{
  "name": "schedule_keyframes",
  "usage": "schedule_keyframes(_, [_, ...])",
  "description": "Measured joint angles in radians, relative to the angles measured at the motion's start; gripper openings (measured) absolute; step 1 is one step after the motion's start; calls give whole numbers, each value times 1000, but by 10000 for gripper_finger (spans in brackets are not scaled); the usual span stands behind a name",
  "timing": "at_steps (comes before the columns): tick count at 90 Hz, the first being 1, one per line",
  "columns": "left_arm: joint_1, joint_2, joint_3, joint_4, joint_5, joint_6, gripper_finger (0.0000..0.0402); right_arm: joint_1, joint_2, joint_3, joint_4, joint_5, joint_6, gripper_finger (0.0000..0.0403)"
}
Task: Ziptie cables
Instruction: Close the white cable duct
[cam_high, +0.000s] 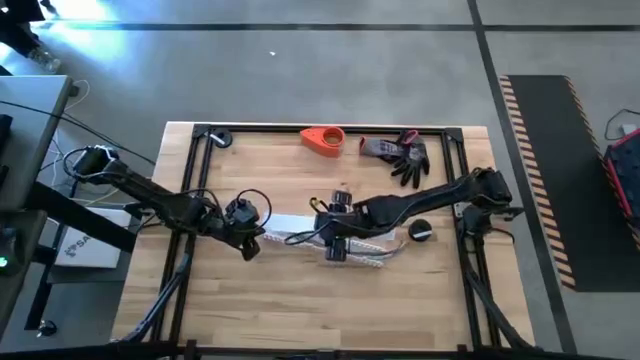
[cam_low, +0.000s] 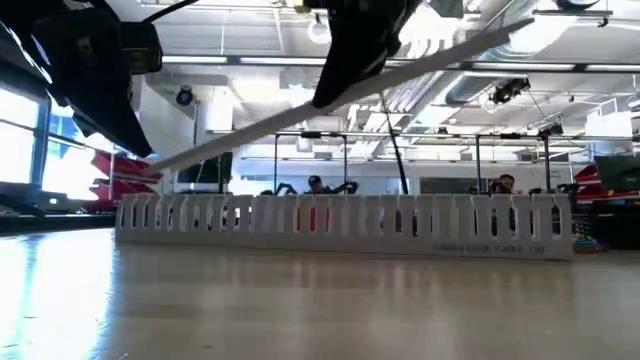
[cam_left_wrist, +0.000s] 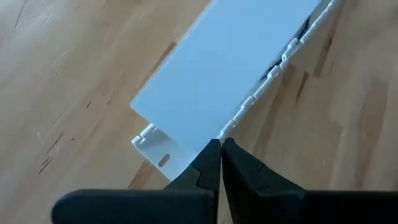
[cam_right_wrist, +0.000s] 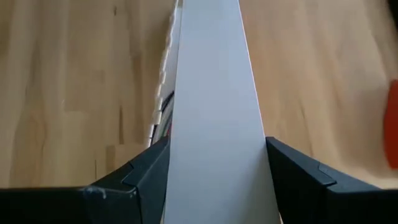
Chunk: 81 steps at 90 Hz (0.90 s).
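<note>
A white slotted channel (cam_low: 340, 225) lies on the wooden table, with the dark cables (cam_right_wrist: 163, 106) inside it and a stretch of them (cam_high: 300, 238) showing beside it. A flat white strip (cam_low: 300, 105) slants above the channel: its left end is low and its right end is raised. My right gripper (cam_high: 335, 238) is shut on this strip. My left gripper (cam_left_wrist: 221, 144) is shut, with its tips at the strip's low left end (cam_left_wrist: 205, 134), just above the channel's left end (cam_left_wrist: 149, 146). My left gripper's shut fingertips (cam_left_wrist: 214, 152) stand right at the long edge of the strip near its low end; I cannot tell whether they touch it. My right gripper pinches the flat strip across its width, one finger (cam_right_wrist: 146, 171) on each long edge (cam_right_wrist: 171, 162). The fingers come from above and the strip runs on past them. The strip is tilted, and this part of it is lifted clear of the channel.
An orange object (cam_high: 322, 140) and dark gloves (cam_high: 400, 155) lie at the table's far edge. A round black thing (cam_high: 420, 232) sits to the right of the channel. A black frame (cam_high: 200, 135) borders the table. Bare wood lies toward the near edge.
</note>
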Motion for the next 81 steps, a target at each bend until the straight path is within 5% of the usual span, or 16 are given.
schedule_keyframes(33, [-18,-33,6,0,-63,-18,0,2,2,-145,266,-22,153,208])
schedule_keyframes(81, [2,-12,-88,24,-49,-62,0,3,39,-145,309,-29,206,208])
